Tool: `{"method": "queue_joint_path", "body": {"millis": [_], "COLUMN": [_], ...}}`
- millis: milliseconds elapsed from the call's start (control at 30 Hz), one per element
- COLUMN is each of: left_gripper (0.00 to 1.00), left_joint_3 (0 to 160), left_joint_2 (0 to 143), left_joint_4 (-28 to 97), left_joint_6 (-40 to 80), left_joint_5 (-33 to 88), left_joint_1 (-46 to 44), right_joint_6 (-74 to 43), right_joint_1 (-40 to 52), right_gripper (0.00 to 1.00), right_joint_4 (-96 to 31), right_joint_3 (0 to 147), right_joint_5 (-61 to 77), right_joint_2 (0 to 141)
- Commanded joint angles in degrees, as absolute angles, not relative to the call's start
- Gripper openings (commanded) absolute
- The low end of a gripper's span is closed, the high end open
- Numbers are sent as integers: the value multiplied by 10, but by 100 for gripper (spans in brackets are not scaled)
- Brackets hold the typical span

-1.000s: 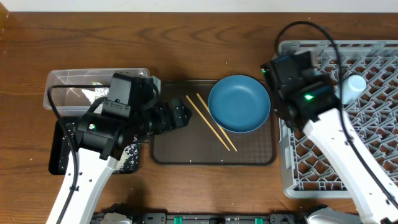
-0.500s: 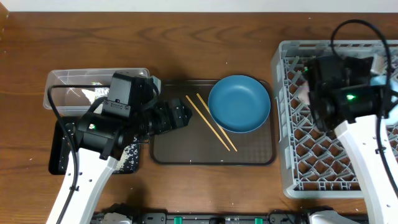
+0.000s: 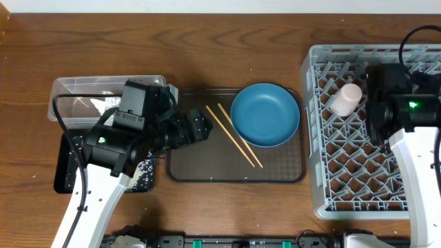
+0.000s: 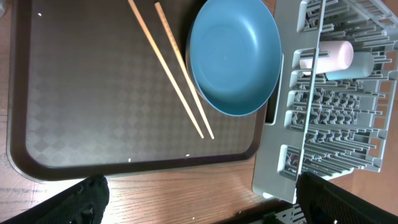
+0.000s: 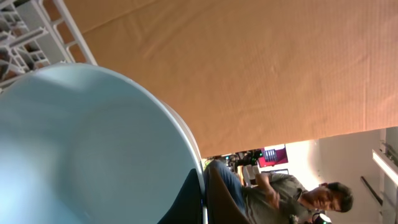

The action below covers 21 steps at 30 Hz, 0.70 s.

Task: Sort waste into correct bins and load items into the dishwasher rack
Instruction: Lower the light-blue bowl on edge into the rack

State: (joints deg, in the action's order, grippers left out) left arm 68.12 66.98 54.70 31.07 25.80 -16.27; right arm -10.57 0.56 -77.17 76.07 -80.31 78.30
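Over the rack [image 3: 358, 179], the right gripper [image 5: 202, 199] clamps the light blue bowl [image 5: 81, 143].

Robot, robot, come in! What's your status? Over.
Left claw open over the tray. Right claw shut on the blue bowl, at the rack. Pink cup lying close beside. Plate, chopsticks not yet loaded.

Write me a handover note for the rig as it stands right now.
Left tool: open, empty, at the brown tray's left edge.
Right tool: shut on the light blue bowl, over the rack.
Done: pinkish-white cup lies in the rack.
To do: place that bowl; load blue plate and chopsticks, both on the brown tray.
Clear tub and black tray: far left, partly under the left arm.
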Motion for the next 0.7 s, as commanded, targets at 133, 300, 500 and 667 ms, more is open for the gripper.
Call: {"method": "queue_joint_path", "body": {"millis": [133, 300, 500, 667], "left_gripper": [98, 98, 98, 98], "left_joint_3": [688, 688, 688, 688], "left_joint_2": [670, 670, 670, 670], "left_joint_4": [548, 548, 548, 548], "left_joint_6": [303, 303, 303, 303], "left_joint_5": [263, 263, 263, 263], "left_joint_1": [-160, -160, -160, -160], "right_joint_6": [-89, -47, 6, 9], "right_joint_1": [-43, -37, -25, -10], "right_gripper": [1, 1, 1, 1], "right_joint_4": [-761, -714, -623, -594], "right_joint_3": [707, 641, 587, 583], "right_joint_5": [-777, -778, -753, -696], "right_joint_2": [779, 781, 782, 786]}}
